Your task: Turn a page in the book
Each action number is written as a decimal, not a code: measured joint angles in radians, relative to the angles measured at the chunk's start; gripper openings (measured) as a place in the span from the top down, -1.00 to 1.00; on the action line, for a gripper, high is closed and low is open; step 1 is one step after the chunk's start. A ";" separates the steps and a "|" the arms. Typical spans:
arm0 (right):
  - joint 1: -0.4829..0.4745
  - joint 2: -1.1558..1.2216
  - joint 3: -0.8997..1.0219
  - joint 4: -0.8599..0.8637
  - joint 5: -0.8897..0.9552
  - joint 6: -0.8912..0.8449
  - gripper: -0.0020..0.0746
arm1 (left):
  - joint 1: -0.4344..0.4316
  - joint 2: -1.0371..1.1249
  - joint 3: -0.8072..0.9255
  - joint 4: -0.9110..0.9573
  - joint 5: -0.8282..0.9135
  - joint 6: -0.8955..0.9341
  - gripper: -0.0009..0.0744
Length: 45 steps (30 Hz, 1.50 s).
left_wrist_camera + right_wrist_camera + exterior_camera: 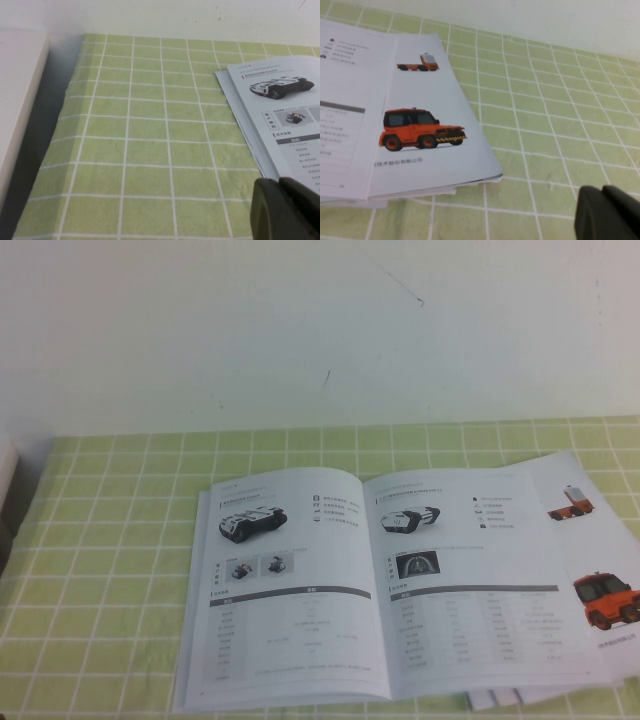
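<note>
The book point(380, 585) lies open and flat on the green checked cloth, both pages showing small vehicle photos and grey-barred tables. Its right-hand page point(470, 580) lies flat; its left page also shows in the left wrist view point(285, 120). White sheets with orange trucks point(600, 570) stick out from under its right side and show in the right wrist view point(420, 130). My left gripper point(280, 200) is shut and empty, above the cloth beside the book's left edge. My right gripper point(602, 210) is shut and empty, above the cloth off the sheets' right corner. Neither gripper shows in the high view.
The green checked cloth point(110, 540) covers the table up to a white wall point(300, 330) at the back. A white block point(20, 100) stands along the cloth's left edge. Bare cloth lies left of the book and right of the sheets point(560, 125).
</note>
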 joint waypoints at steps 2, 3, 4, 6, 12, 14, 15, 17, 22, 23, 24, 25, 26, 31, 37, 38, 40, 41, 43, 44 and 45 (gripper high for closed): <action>0.000 0.000 0.000 0.003 0.000 0.000 0.96 | 0.000 0.000 0.000 0.000 0.000 0.000 0.99; 0.000 0.000 0.000 0.003 0.000 0.000 0.96 | 0.000 0.000 0.000 0.000 0.000 0.000 0.99; 0.000 0.000 0.000 0.003 0.000 0.000 0.96 | 0.000 0.000 0.000 0.000 0.000 0.000 0.99; 0.000 0.000 0.000 0.006 0.000 0.000 0.96 | 0.000 0.000 0.000 0.000 0.000 0.000 0.99; 0.000 0.000 0.000 0.006 0.000 0.000 0.96 | 0.000 0.000 0.000 0.000 0.000 0.000 0.99; 0.000 0.000 0.000 0.006 0.000 0.000 0.96 | 0.000 0.000 0.000 0.000 0.000 0.000 0.99; 0.000 0.000 0.000 0.006 0.000 0.002 0.96 | 0.000 0.000 0.000 -0.002 0.000 0.000 0.99; 0.000 0.000 0.000 0.006 0.000 0.002 0.96 | 0.000 0.000 0.000 -0.016 0.000 0.000 0.99; 0.000 0.000 0.000 0.087 -0.001 0.002 0.96 | 0.000 0.000 0.000 -0.180 -0.001 -0.003 0.99; 0.000 0.000 0.000 0.146 -0.001 0.011 0.96 | 0.000 0.000 0.000 -0.263 -0.007 -0.021 0.99; 0.000 0.000 0.000 0.194 -0.001 0.023 0.96 | 0.000 0.000 0.000 -0.372 -0.010 -0.052 0.99; 0.000 0.000 0.000 0.251 -0.001 0.040 0.96 | 0.000 0.000 0.001 -0.495 -0.015 -0.084 0.99; 0.000 0.000 0.000 0.332 -0.001 0.068 0.96 | 0.000 0.000 0.001 -0.621 -0.028 -0.109 0.99; 0.000 0.000 0.006 0.785 0.000 0.203 0.96 | 0.000 0.000 0.001 -0.962 -0.114 -0.121 0.99; 0.000 0.000 0.006 0.961 -0.004 0.177 0.96 | 0.000 0.000 0.001 -1.031 -0.144 -0.031 0.99; 0.000 0.000 0.006 0.964 -0.004 0.137 0.96 | 0.000 0.000 0.001 -1.032 -0.139 -0.018 0.99; 0.000 0.000 0.006 0.971 -0.002 0.061 0.96 | 0.000 0.000 0.001 -1.032 -0.135 0.025 0.99; 0.000 0.000 0.006 0.973 0.001 0.013 0.96 | 0.000 0.000 0.001 -1.032 -0.132 0.069 0.99; 0.000 0.000 0.006 0.974 0.009 -0.035 0.96 | 0.000 0.000 -0.006 -1.029 -0.089 0.160 0.99; 0.000 0.000 0.006 0.974 0.014 -0.060 0.96 | 0.000 0.000 -0.013 -1.020 -0.064 0.193 0.99; 0.000 0.000 0.006 0.974 0.025 -0.097 0.96 | 0.000 0.004 -0.056 -0.990 -0.007 0.266 0.99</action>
